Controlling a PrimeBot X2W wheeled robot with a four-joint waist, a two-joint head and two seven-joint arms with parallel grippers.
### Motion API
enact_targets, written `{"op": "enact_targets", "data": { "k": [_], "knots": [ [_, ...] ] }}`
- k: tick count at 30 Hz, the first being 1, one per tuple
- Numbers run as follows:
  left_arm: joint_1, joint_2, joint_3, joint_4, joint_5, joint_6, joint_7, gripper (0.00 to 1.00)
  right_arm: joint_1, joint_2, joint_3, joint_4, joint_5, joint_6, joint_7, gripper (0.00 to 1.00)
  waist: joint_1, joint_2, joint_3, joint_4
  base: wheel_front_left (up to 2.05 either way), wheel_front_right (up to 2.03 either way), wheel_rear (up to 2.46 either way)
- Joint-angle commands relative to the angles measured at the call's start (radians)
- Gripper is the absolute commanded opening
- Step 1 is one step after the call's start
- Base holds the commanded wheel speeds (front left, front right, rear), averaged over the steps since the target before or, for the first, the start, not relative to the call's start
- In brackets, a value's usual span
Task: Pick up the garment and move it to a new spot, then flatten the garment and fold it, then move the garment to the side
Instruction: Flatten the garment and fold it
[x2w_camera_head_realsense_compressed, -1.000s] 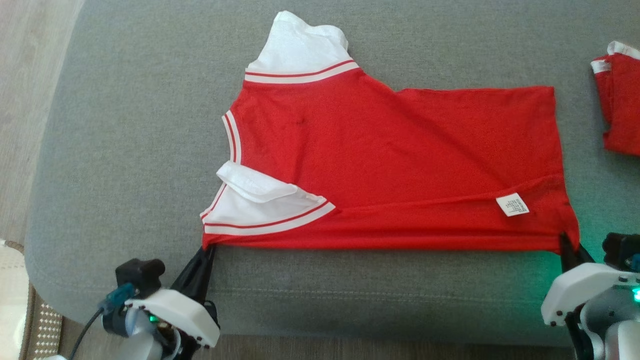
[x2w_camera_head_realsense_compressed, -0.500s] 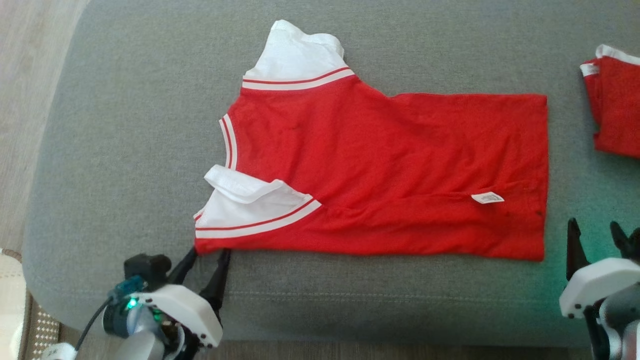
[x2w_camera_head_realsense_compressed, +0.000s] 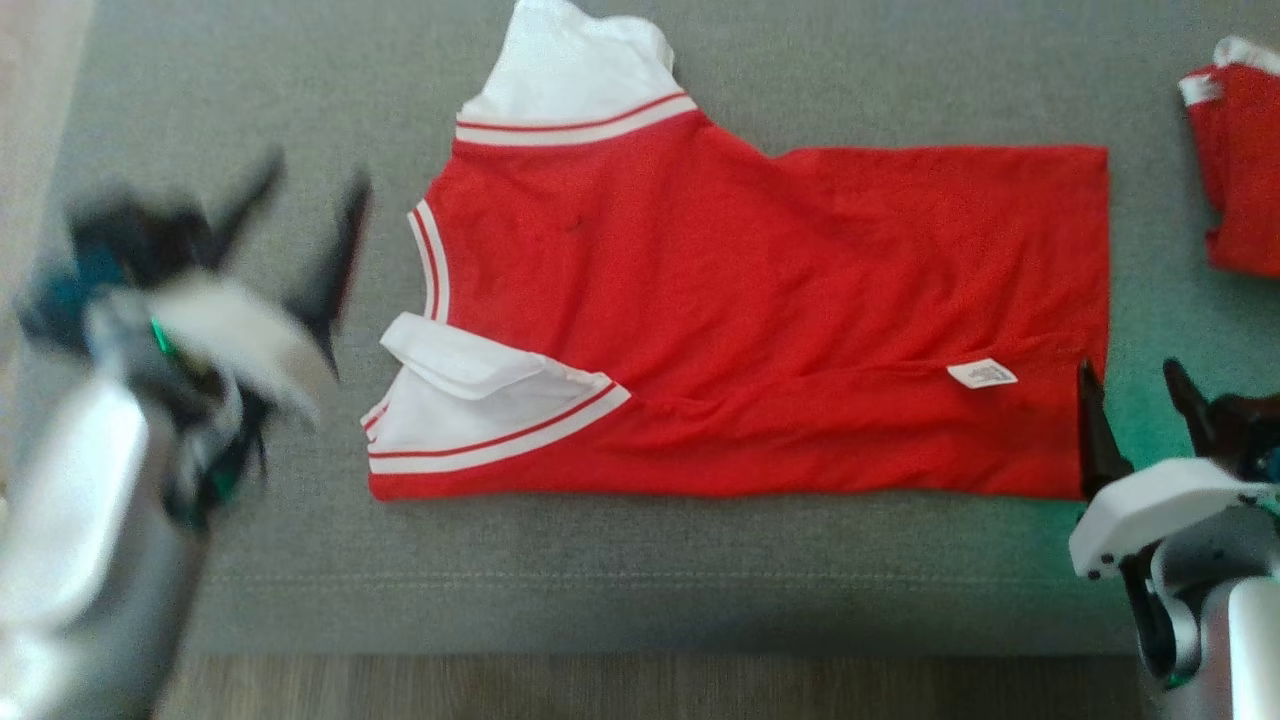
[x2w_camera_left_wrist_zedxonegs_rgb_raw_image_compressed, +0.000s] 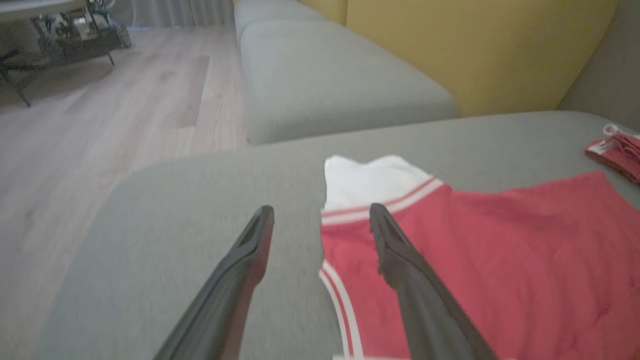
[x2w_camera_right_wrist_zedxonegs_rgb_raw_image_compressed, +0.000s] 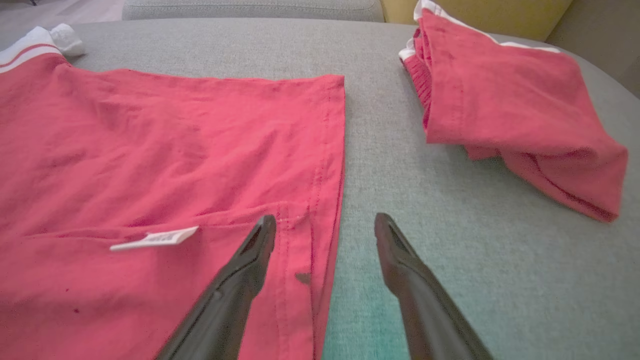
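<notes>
So both claws are empty with the fingers spread wide. The red shirt is lying flat across the grey couch, collar end toward my left and hem toward my right. The near long side looks folded over already, going by the white label facing up, so I reckon the far side is next.

My plan for doing it cleanly is one claw on the far white sleeve and the other on the far hem corner. I'd pinch right at the edge so I get both layers and no couch fabric, then lift both ends together. The cloth should stay lightly taut between them as I bring it toward me, and I'd set it down parallel to the near edge. The near sleeve has its cuff flipped back, so that's worth smoothing or the fold comes out lumpy.

The left claw is blurry in the head view, up over bare couch just off the collar end, close to the neckline but not touching. The right claw sits at the near hem corner, straddling the hem with one finger over red and the other over couch. I can't tell if it's touching. There's another folded red garment off to the right, well clear of the shirt.
</notes>
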Motion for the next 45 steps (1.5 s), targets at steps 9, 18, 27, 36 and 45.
{"op": "enact_targets", "data": {
  "k": [9,18,27,36,45],
  "knots": [
    [-0.534,0.107,-0.071,0.179,-0.137,-0.093,0.214,1.00,-0.105,-0.014,0.092,-0.105,-0.004,0.000,0.004,1.00,0.0000,-0.0001,0.183,-0.066,0.00,0.00,0.00],
    [-0.816,0.254,-0.322,0.315,-0.361,-0.094,0.262,1.00,-0.142,-0.014,0.120,-0.163,0.011,0.000,-0.012,1.00,0.0000,-0.0001,0.313,-0.151,0.00,0.00,0.00],
    [-0.968,0.339,-0.501,0.383,-0.421,-0.095,0.248,1.00,-0.163,-0.014,0.149,-0.149,0.043,0.000,-0.047,1.00,0.0000,-0.0001,0.375,-0.208,0.00,0.00,0.00],
    [-1.077,0.370,-0.598,0.497,-0.416,-0.095,0.262,1.00,-0.182,-0.014,0.173,-0.133,0.061,0.000,-0.071,1.00,0.0000,-0.0001,0.419,-0.258,0.00,0.00,0.00],
    [-1.134,0.386,-0.698,0.537,-0.466,-0.095,0.315,1.00,-0.189,-0.014,0.171,-0.113,0.081,0.000,-0.101,1.00,0.0000,-0.0001,0.436,-0.286,0.00,0.00,0.00]
  ]
}}
